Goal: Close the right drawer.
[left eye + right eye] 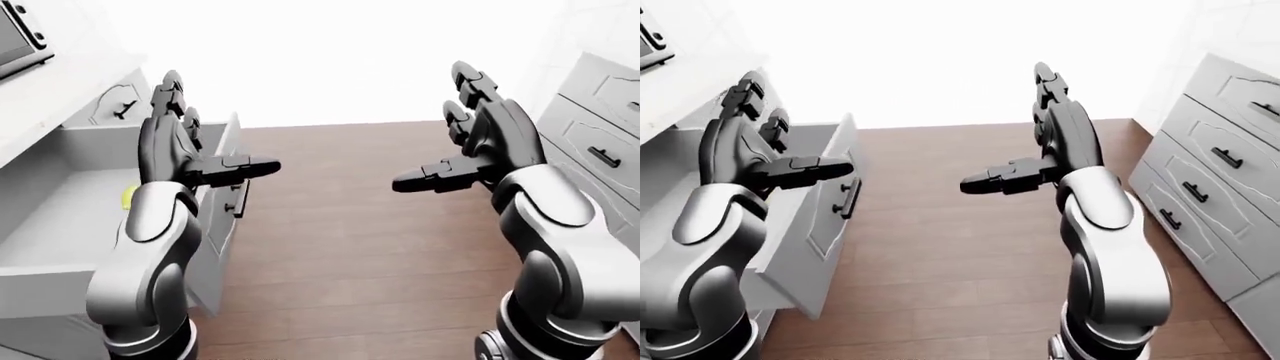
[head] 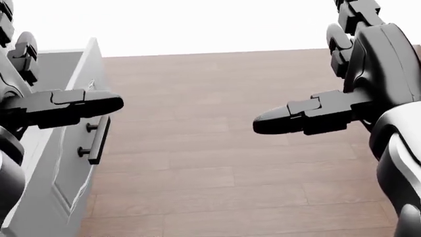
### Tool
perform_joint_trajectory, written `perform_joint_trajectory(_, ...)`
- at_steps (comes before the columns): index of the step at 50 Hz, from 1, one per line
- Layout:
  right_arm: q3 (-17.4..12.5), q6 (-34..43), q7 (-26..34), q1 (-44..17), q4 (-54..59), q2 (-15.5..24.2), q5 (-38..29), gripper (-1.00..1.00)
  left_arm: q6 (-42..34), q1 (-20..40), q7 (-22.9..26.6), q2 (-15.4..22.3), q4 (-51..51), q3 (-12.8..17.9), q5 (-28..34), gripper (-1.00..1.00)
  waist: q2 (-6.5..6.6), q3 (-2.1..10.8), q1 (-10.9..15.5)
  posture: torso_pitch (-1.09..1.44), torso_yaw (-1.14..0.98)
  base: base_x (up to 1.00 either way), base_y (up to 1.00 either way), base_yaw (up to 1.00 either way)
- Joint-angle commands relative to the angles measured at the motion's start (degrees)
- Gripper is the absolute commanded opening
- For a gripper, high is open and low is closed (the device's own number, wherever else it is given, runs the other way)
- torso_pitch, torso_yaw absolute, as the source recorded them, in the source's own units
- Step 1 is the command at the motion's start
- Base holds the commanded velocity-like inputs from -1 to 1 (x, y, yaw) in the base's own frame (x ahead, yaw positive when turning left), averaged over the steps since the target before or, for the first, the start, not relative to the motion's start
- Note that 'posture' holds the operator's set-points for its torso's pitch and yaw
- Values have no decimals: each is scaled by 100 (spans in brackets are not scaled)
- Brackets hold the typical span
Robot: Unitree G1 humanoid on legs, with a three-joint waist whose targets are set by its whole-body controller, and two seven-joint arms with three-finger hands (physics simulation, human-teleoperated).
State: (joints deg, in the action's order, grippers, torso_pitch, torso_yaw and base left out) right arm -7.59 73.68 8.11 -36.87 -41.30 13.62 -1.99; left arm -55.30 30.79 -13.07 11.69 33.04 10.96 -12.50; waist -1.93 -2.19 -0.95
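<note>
Pulled-out drawer (image 1: 60, 225) at left of the left-eye view, white panel front with black handle (image 1: 850, 199) facing the wood floor (image 1: 350, 247). Small yellow item (image 1: 128, 196) inside. Left hand (image 1: 190, 142) raised above it, fingers spread, holding nothing. Right hand (image 1: 470, 142) likewise spread and empty, beside a closed drawer bank (image 1: 1210, 172) at right.

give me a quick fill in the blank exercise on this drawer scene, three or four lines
1. The drawer at the left of the left-eye view is pulled ____.
2. The handle on the drawer's face is coloured ____.
3. The left hand and the right hand both have their fingers ____.
4. The floor between the arms looks made of ____.

Missing words: open; black; open; wood
</note>
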Motion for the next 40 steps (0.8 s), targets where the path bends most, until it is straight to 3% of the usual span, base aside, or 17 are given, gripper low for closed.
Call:
perform_joint_trajectory(1, -18, -95, -1, -235, -135, 46, -16, 100, 125, 199, -18, 95, 163, 87, 5, 100, -111, 172, 65, 0, 0, 0, 23, 0)
perform_joint_trajectory(4, -22, -43, 4, -319, -105, 76, -20, 100, 137, 241, -22, 107, 104, 78, 6, 100, -26, 200, 79, 0, 0, 0, 23, 0)
perform_joint_trajectory(8, -62, -43, 35, -435, 32, 131, -9, 100, 65, 349, -36, 139, 75, 98, -21, 100, 259, 96, 59, 0, 0, 0, 23, 0)
perform_joint_trajectory(9, -72, -40, 41, -465, 67, 147, -5, 100, 41, 389, -40, 153, 59, 106, -33, 100, 401, 111, 40, 0, 0, 0, 23, 0)
perform_joint_trajectory(11, -71, 3, 47, -556, 128, 188, 0, 100, -79, 527, -56, 205, 48, 137, -78, 100, 885, 246, 43, 0, 0, 0, 23, 0)
perform_joint_trajectory(12, -78, 16, 58, -620, 186, 218, 3, 100, -149, 603, -70, 231, 51, 153, -108, 100, 539, 150, 69, 0, 0, 0, 24, 0)
perform_joint_trajectory(13, -86, 10, 64, -652, 230, 237, 4, 100, -190, 648, -82, 248, 54, 161, -132, 100, 626, 146, 51, 0, 0, 0, 23, 0)
perform_joint_trajectory(20, -111, 31, 109, -870, 481, 362, 9, 100, -380, 858, -172, 335, 84, 199, -293, 100, 238, 122, 42, 0, 0, 0, 24, 0)
perform_joint_trajectory(24, -127, 13, 129, -914, 577, 403, 5, 100, -454, 905, -209, 370, 135, 204, -343, 100, -212, 176, 52, 0, 0, 0, 24, 0)
perform_joint_trajectory(25, -130, 12, 133, -914, 585, 409, 5, 100, -475, 916, -215, 377, 149, 210, -359, 100, -68, 137, 8, 0, 0, 0, 23, 0)
perform_joint_trajectory(28, -98, 25, 133, -954, 622, 415, -5, 100, -478, 932, -231, 399, 149, 197, -372, 100, -117, 196, 59, 0, 0, 0, 23, 0)
perform_joint_trajectory(33, -45, 8, 159, -1079, 753, 423, -29, 100, -560, 1014, -265, 427, 184, 207, -415, 100, 161, 101, 81, 0, 0, 0, 23, 0)
perform_joint_trajectory(35, -43, -13, 171, -1096, 799, 428, -40, 100, -554, 1018, -271, 432, 181, 204, -420, 100, 387, 104, 49, 0, 0, 0, 23, 0)
perform_joint_trajectory(37, -40, -1, 181, -1122, 809, 433, -50, 100, -548, 1020, -272, 441, 175, 205, -424, 100, 868, 221, 40, 0, 0, 0, 23, 0)
perform_joint_trajectory(38, -25, 8, 185, -1150, 825, 434, -60, 100, -551, 1031, -276, 444, 168, 209, -429, 100, 548, 138, 65, 0, 0, 0, 23, 0)
perform_joint_trajectory(39, -19, 6, 189, -1165, 839, 432, -67, 100, -556, 1036, -281, 447, 174, 208, -432, 100, 640, 130, 45, 0, 0, 0, 23, 0)
perform_joint_trajectory(40, -11, -6, 195, -1173, 855, 431, -75, 100, -571, 1043, -288, 447, 188, 207, -439, 100, 592, 146, 68, 0, 0, 0, 23, 0)
